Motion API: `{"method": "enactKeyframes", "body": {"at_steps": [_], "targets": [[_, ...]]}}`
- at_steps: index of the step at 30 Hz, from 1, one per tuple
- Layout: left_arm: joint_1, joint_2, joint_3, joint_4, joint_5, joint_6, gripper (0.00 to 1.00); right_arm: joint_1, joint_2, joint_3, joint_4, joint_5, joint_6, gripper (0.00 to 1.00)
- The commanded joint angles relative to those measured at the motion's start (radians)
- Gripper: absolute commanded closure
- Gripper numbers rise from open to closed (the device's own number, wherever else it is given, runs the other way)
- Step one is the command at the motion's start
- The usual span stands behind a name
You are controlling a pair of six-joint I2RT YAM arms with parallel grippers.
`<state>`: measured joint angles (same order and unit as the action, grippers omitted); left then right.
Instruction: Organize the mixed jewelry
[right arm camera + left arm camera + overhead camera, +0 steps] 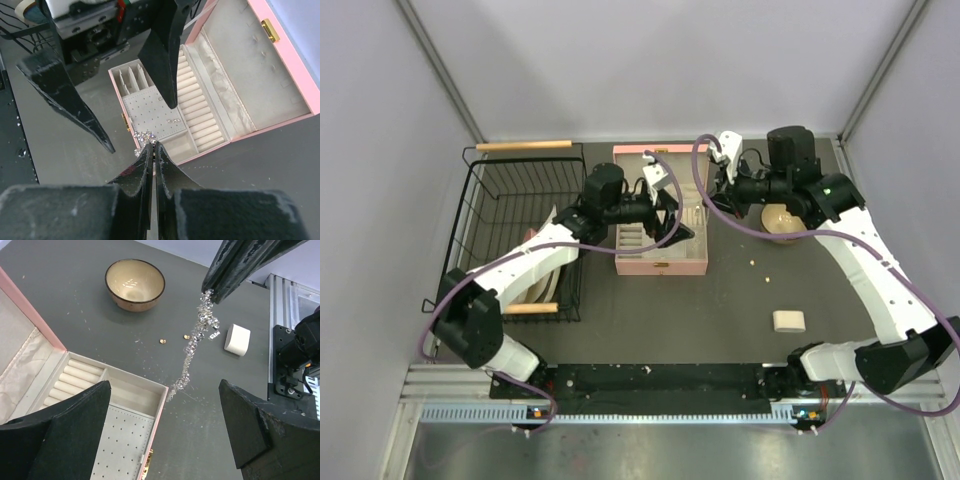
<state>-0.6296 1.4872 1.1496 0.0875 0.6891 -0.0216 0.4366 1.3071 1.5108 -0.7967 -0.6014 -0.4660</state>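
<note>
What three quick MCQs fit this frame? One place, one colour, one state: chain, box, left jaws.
1. Where is the silvery chain?
A. In the bowl.
B. Hanging from the right gripper.
C. Laid on the box's ring rolls.

2. What colour is the open jewelry box outside?
A. Pink.
B. Blue.
C. Black.

3. How do the jaws of the left gripper stand?
A. Shut on the chain.
B. Wide open, empty.
C. Shut, empty.

Answers:
1 B: the left wrist view shows the chain dangling from shut jaws.
2 A: its walls are pink in the top view.
3 B: the jaws stand far apart, gripping nothing.
</note>
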Motion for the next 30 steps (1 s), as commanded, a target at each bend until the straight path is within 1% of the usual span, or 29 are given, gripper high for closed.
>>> {"method": "enactKeyframes", "body": {"at_steps": [1, 5, 12, 17, 21, 23, 30], "targets": [[-0.012, 0.027, 0.061, 0.063, 0.018, 0.054, 0.06, 0.016, -0.002, 0.055, 0.01, -0.038, 0.029, 1.0], [-0.015, 0.059, 0.085, 0.069, 0.044, 0.054, 0.09, 0.017, -0.005, 0.052, 0.01, -0.034, 0.035, 1.0], [-0.025, 0.081, 0.093, 0.075, 0.069, 0.052, 0.19, 0.014, -0.008, 0.035, 0.011, -0.023, 0.029, 1.0], [-0.027, 0.082, 0.093, 0.075, 0.069, 0.058, 0.33, 0.014, -0.009, 0.031, 0.011, -0.021, 0.029, 1.0], [-0.025, 0.087, 0.094, 0.075, 0.069, 0.057, 0.41, 0.016, -0.009, 0.026, 0.011, -0.024, 0.029, 1.0], [-0.025, 0.093, 0.096, 0.075, 0.069, 0.055, 0.44, 0.016, -0.012, 0.025, 0.011, -0.024, 0.027, 1.0], [-0.025, 0.105, 0.114, 0.074, 0.069, 0.055, 0.47, 0.016, -0.019, 0.022, 0.01, -0.02, 0.03, 1.0]]}}
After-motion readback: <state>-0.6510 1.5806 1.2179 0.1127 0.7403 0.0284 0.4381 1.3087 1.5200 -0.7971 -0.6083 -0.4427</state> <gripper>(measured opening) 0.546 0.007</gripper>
